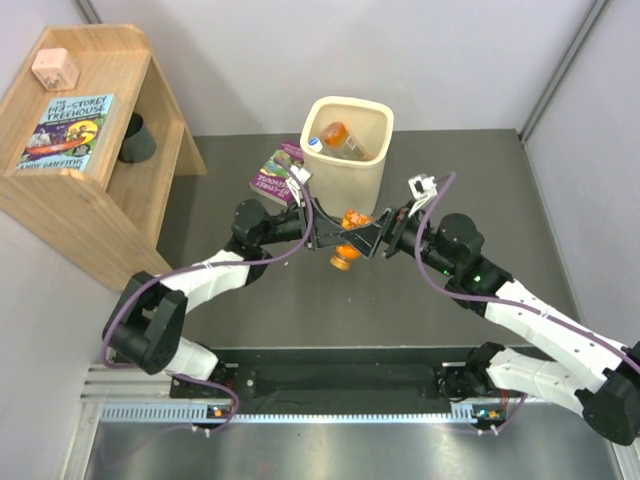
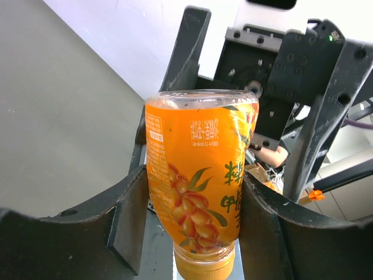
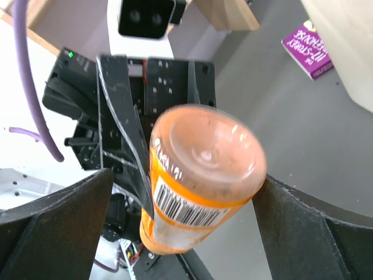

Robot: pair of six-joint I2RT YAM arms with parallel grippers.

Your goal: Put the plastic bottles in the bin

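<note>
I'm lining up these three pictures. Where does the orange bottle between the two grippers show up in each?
Top external: the orange bottle sits at centre, just in front of the bin.
Left wrist: fills the centre, cap at the bottom edge.
Right wrist: centre, blurred.
Shared landmark: the purple book, left of the bin from above, top right in the right wrist view; absent from the left wrist view.

Your arms both reach forward and bend inward, bringing your left gripper [image 1: 335, 236] and right gripper [image 1: 368, 238] nose to nose at the centre. Your right jaws gape wide; your left jaws stand narrower, their grip unclear.
</note>
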